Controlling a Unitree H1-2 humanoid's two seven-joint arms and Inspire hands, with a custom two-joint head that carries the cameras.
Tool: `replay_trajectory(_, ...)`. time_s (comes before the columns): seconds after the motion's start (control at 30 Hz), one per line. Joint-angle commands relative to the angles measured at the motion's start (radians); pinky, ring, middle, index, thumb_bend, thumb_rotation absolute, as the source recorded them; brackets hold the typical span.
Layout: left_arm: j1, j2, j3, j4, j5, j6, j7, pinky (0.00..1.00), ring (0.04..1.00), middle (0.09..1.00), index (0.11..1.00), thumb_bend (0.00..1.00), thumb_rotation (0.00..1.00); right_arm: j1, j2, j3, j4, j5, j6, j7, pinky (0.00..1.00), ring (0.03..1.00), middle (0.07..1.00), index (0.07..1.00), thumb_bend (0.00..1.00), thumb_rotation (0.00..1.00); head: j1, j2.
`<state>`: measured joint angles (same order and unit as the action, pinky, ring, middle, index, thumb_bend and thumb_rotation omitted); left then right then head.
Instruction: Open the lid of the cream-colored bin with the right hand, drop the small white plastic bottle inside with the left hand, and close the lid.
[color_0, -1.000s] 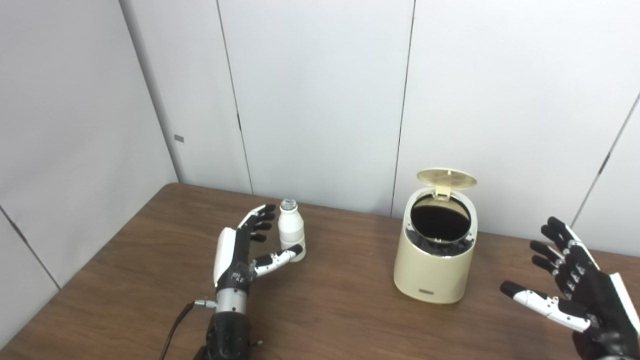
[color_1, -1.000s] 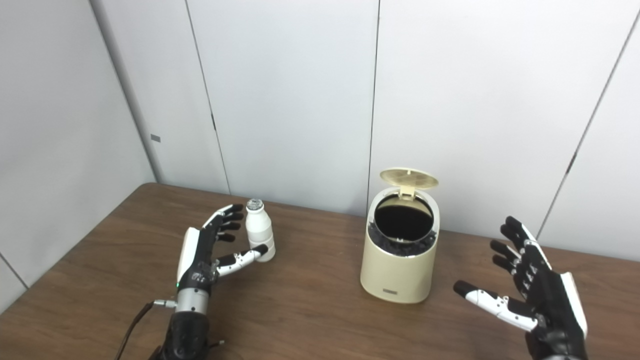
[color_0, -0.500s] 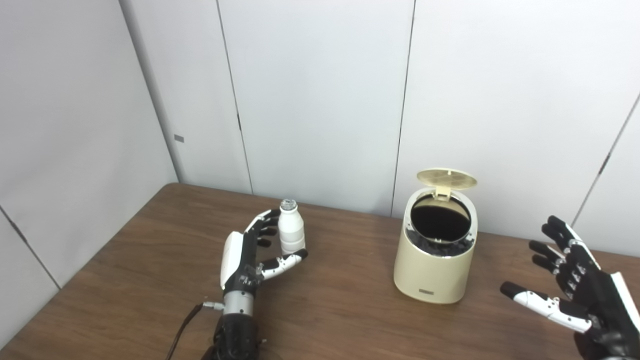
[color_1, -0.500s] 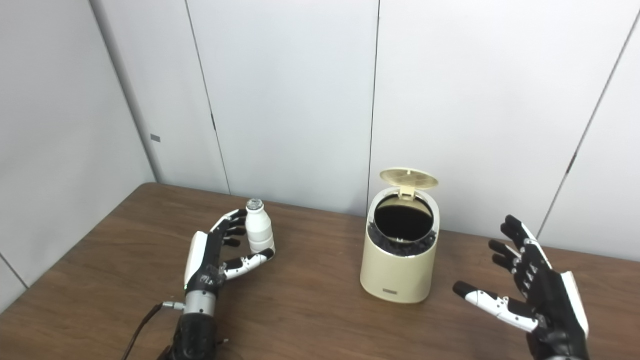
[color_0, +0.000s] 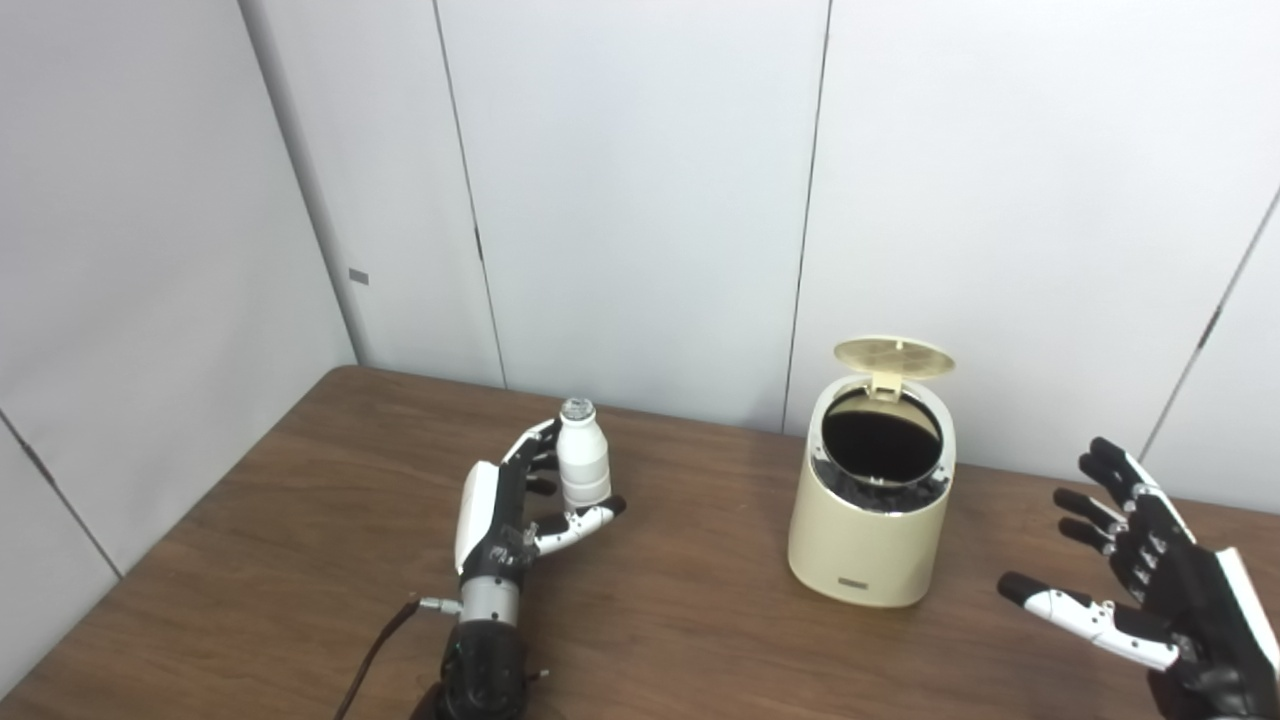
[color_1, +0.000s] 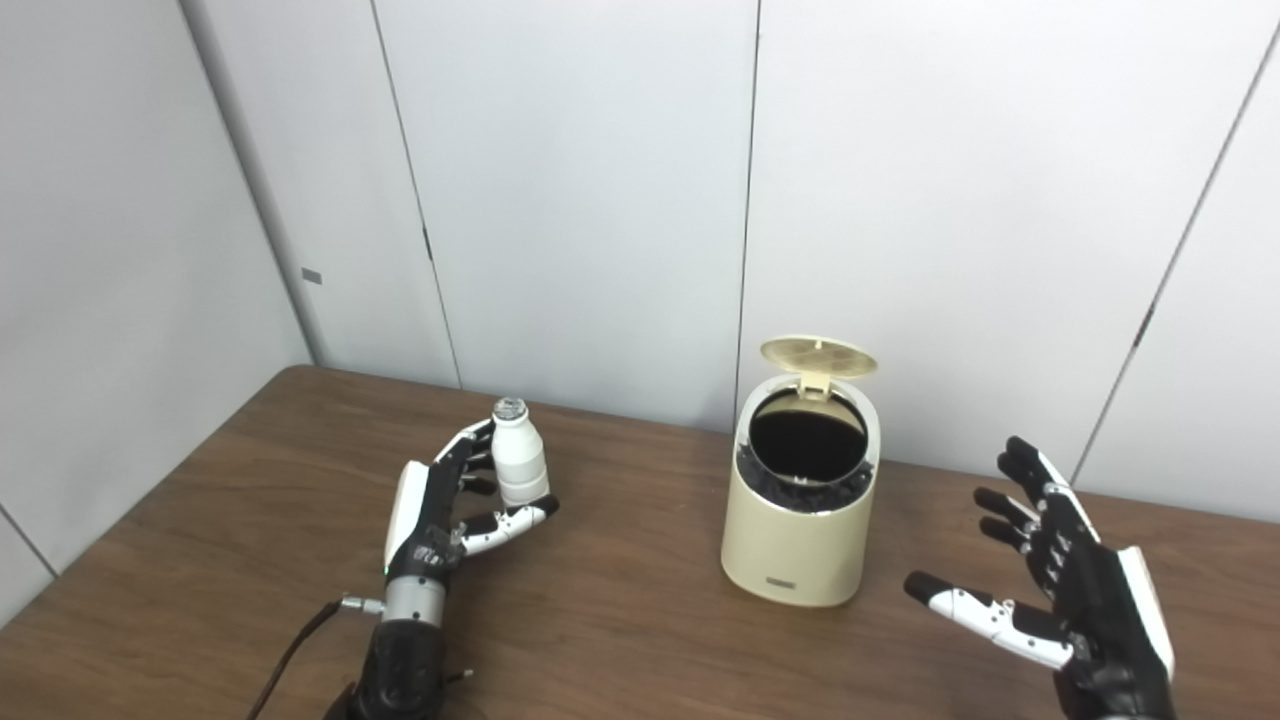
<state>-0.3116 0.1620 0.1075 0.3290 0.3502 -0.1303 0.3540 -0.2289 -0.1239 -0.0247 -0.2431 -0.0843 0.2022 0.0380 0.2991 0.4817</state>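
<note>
Cream plastic, your round bin (color_0: 868, 540) stood lid (color_0: 893, 357) up near the table's (color_0: 300, 520) back edge; your left hand (color_1: 440, 510) was open around the smooth white bottle (color_1: 520, 465), right hand (color_0: 1150, 590) spread empty.

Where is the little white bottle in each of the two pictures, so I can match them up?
Left eye view: the white bottle stands upright left of centre, within the left hand.
Right eye view: the same bottle sits further left in the picture, again within that hand.
Shared landmark: the cream bin with its lid raised, to the bottle's right in both.
</note>
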Motion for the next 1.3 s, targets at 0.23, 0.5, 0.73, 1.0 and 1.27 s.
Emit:
replay_trajectory(0.23, -0.061, 0.010, -0.004, 0.031, 0.001, -0.034, 0.033, 0.63, 0.724, 0.775, 0.811, 0.78, 0.13, -0.015, -0.007, -0.002, -0.043, 0.004, -0.029, 0.002, 0.78, 0.813, 0.907, 0.916, 0.66, 0.00, -0.001, 0.005)
replay_trajectory(0.5, -0.072, 0.013, -0.014, 0.067, 0.007, -0.039, 0.059, 0.63, 0.707, 0.759, 0.796, 0.77, 0.12, -0.010, -0.012, -0.002, -0.038, 0.004, -0.043, 0.005, 0.79, 0.819, 0.911, 0.919, 0.66, 0.00, -0.007, 0.011)
replay_trajectory(0.73, -0.093, -0.006, 0.007, 0.110, -0.015, -0.065, 0.106, 0.50, 0.572, 0.620, 0.665, 0.75, 0.01, -0.006, -0.015, -0.001, -0.038, 0.006, -0.047, 0.008, 0.78, 0.814, 0.905, 0.909, 0.67, 0.00, -0.003, 0.013)
replay_trajectory(1.0, -0.109, -0.006, -0.006, 0.151, 0.012, -0.121, 0.167, 0.34, 0.431, 0.476, 0.511, 0.50, 0.00, -0.003, -0.016, -0.007, -0.040, 0.009, -0.036, 0.011, 0.80, 0.816, 0.904, 0.905, 0.66, 0.00, -0.004, 0.016)
replay_trajectory(1.27, -0.109, 0.004, -0.014, 0.161, 0.011, -0.135, 0.176, 0.33, 0.416, 0.469, 0.516, 0.50, 0.00, -0.004, -0.016, -0.009, -0.036, 0.013, -0.032, 0.015, 0.81, 0.821, 0.911, 0.915, 0.67, 0.00, -0.003, 0.018)
